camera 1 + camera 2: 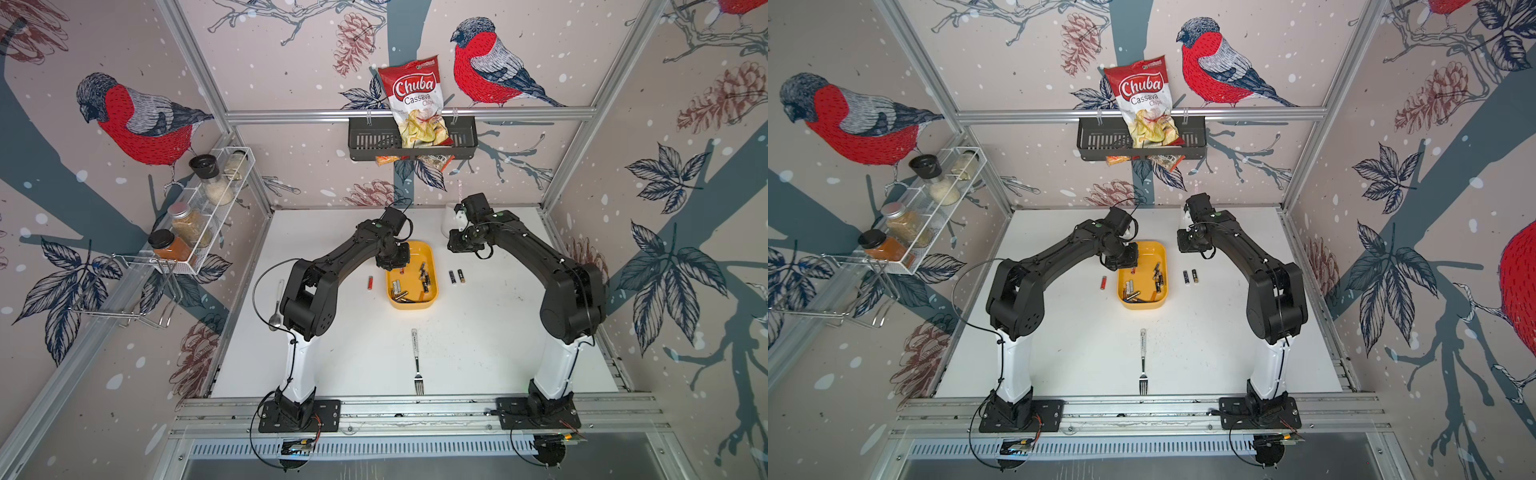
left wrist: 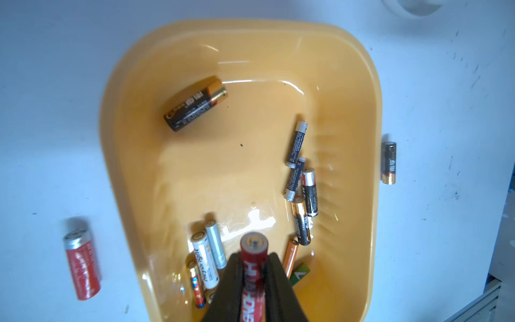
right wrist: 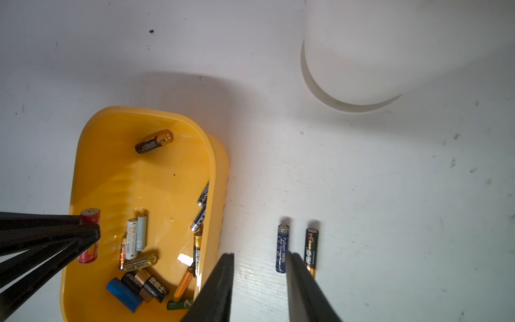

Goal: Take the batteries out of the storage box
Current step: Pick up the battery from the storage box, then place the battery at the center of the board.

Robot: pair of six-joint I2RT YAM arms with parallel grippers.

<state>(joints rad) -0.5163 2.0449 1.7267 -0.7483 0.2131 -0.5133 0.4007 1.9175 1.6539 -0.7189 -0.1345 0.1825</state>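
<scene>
Three batteries [image 1: 370,283] outside, one in left hand [image 2: 255,255]

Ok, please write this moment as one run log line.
left gripper: shut on red battery, over storage box | right gripper: open, empty | table: three batteries out

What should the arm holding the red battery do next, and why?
Probably carry it sideways past the rim and lay it on the table, near the other red battery. The left gripper is shut on a red battery that hangs over the yellow box, and the job is getting batteries out.
</scene>
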